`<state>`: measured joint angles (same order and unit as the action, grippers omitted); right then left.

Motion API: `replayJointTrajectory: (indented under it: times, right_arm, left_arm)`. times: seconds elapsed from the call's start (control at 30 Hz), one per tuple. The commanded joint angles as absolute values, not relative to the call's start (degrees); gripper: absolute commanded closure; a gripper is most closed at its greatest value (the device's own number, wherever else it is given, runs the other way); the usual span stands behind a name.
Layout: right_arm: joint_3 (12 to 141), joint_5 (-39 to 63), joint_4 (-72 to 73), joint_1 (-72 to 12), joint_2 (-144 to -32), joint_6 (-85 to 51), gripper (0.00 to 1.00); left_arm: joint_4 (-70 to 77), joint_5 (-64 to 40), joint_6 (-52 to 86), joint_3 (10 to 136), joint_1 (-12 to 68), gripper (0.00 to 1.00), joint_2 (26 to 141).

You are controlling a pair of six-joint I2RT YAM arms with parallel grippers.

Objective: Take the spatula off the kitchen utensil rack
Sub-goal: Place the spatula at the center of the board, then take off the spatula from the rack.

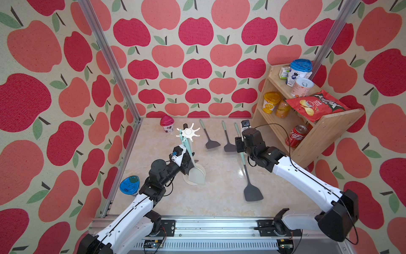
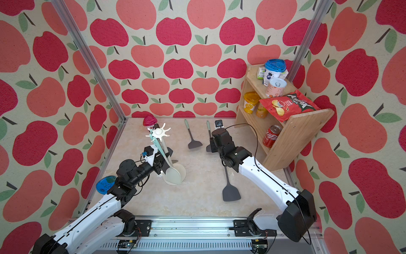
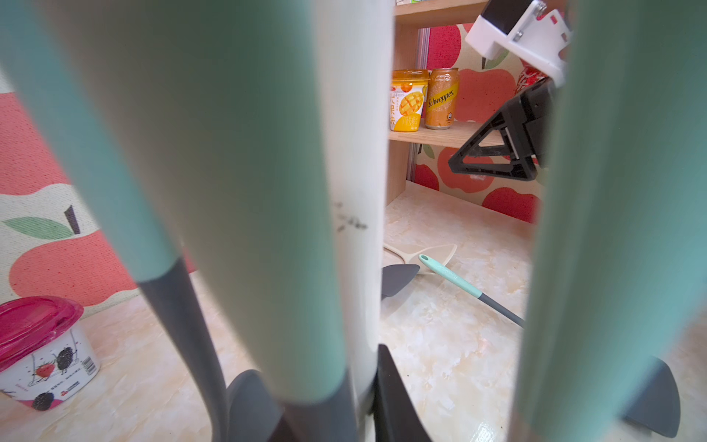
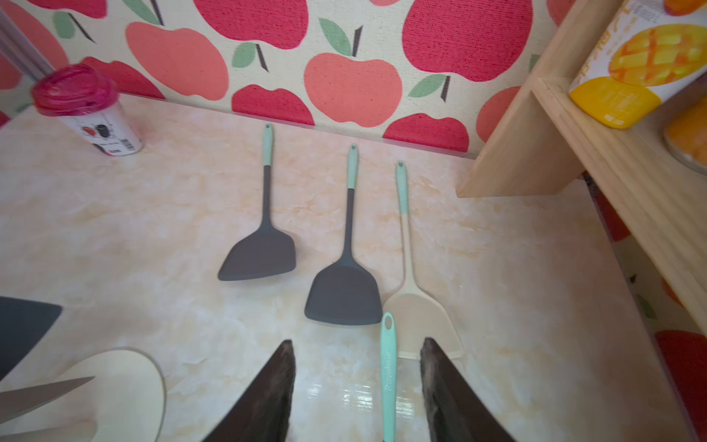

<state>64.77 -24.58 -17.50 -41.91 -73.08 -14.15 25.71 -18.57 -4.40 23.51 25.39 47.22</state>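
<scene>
While the spatula [image 1: 252, 193] lies flat on the table [image 1: 219, 204], off the rack [image 1: 188, 132] and well apart from it on the right arm's side, its dark head points toward the robot and its mint handle [image 4: 388, 382] runs under the right gripper [image 4: 356, 341]. The right wrist view shows that gripper's jaws spread wide. The handle lies between them, nearer one finger [image 4: 451, 390], and appears to touch neither. The handle's tip reaches the head of a cream spatula [image 4: 417, 317], which lies beside two dark spatulas [image 4: 344, 294] near the back wall. On the rack hang more spatulas, among them a cream one [image 1: 196, 173]. The left gripper [image 1: 187, 161] sits against the rack's pole [image 3: 359, 191], among the hanging handles. I cannot tell whether it grips the pole.
</scene>
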Motion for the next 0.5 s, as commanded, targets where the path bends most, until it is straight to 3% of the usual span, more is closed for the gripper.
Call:
replayJointTrajectory:
  times: [0.0, 0.47]
  right_arm:
    - [62.47, -11.23, -10.30, -42.28, -68.38, -13.37, 0.46]
    - [53.24, 5.21, 5.91, -48.69, -63.56, -7.72, 0.46]
  left_arm:
    - [15.62, -18.19, -8.44, 21.31, 25.66, 1.00, 48.09]
    - [16.26, -18.85, -7.80, 22.15, 25.75, 1.00, 50.16]
